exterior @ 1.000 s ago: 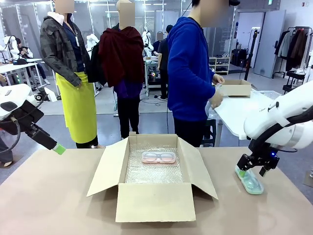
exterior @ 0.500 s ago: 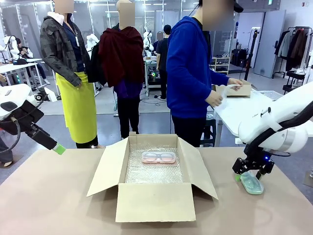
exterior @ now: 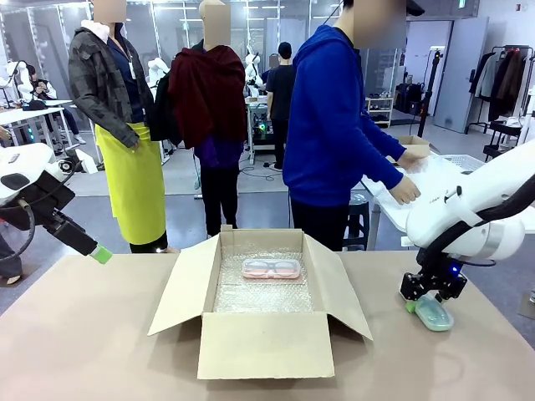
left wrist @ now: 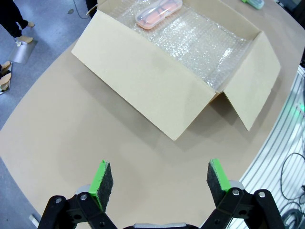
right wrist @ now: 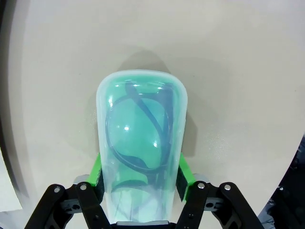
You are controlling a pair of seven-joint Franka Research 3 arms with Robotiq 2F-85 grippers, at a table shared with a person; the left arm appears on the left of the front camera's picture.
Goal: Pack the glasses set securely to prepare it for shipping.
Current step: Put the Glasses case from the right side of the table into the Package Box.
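The mint-green glasses case (exterior: 435, 314) lies on the table at the right, with dark glasses showing through it (right wrist: 140, 152). My right gripper (exterior: 424, 301) is shut on that case; in the right wrist view its green pads (right wrist: 185, 176) press against both long sides of the case's near end (right wrist: 140, 183). The pink glasses case (exterior: 272, 268) rests on the bubble wrap at the back of the open cardboard box (exterior: 261, 342), and also shows (left wrist: 158, 13) in the left wrist view. My left gripper (exterior: 100, 254) hangs open above the table's far left edge, its fingers (left wrist: 103, 179) wide apart (left wrist: 157, 179) and holding nothing.
The box's flaps (exterior: 184, 288) spread out to the left, right and front. A person in a blue hoodie (exterior: 330, 125) stands behind the table, turned toward a white side table (exterior: 410, 196) holding a small cardboard box. Bare tabletop (exterior: 84, 334) lies left of the box.
My right gripper has lowered over the mint-green case and closed on it. The person has turned and reached toward the side table. The left arm has stayed still.
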